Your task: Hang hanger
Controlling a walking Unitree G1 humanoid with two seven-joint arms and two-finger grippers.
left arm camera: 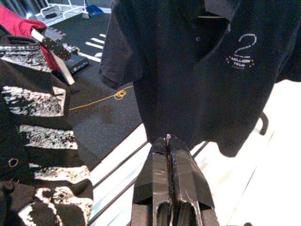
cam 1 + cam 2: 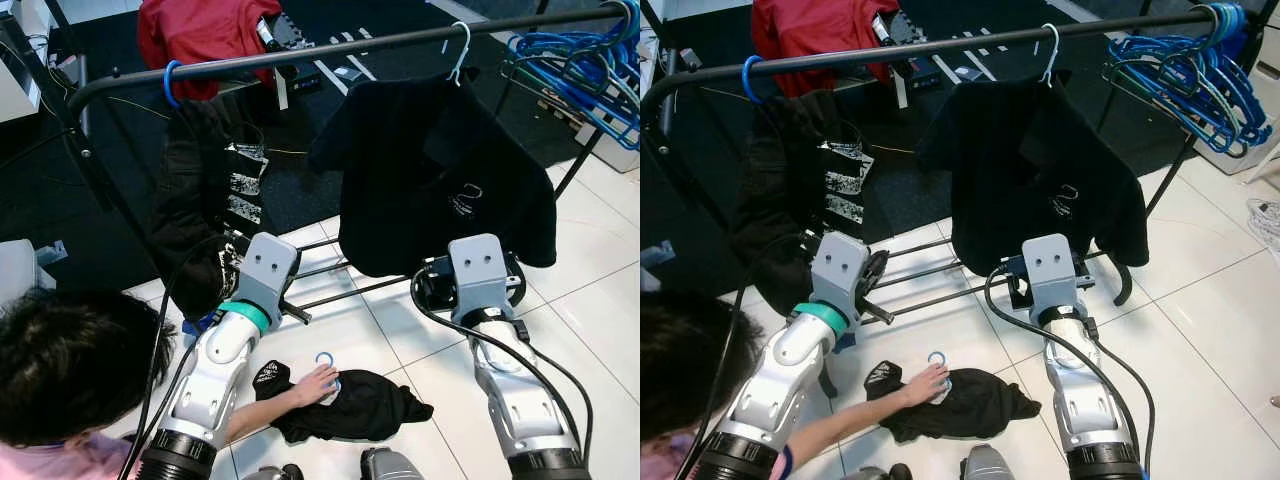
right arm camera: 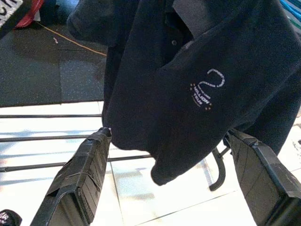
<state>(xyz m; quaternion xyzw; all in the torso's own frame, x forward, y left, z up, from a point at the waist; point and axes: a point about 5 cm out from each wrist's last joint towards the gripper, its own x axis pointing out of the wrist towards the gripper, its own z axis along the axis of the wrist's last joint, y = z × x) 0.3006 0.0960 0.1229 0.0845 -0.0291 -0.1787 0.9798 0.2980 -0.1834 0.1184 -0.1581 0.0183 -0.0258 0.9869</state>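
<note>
At the lower left of the head view a person [image 2: 60,375] bends over the white tile floor [image 2: 600,310], their hand [image 2: 315,385] resting on a blue hanger [image 2: 325,360] that lies on a black garment [image 2: 360,405] spread at the bottom middle of the frame. Above, a black clothes rail [image 2: 300,55] crosses the top of the frame; at its left end a blue hook [image 2: 170,85] carries a dark patterned garment [image 2: 205,200]. The left claw [image 1: 168,146], in the lower middle of its wrist view, has its two black fingers pressed together with nothing between them. Right of centre, a white hanger [image 2: 460,50] hooked on the rail holds a black polo shirt [image 2: 440,170] with a small white logo. The right claw [image 3: 169,146] is spread wide, the shirt's hem hanging between its fingers [image 3: 87,165] without touching them. At the upper right, a bunch of blue hangers [image 2: 570,60] hangs at the rail's end.
</note>
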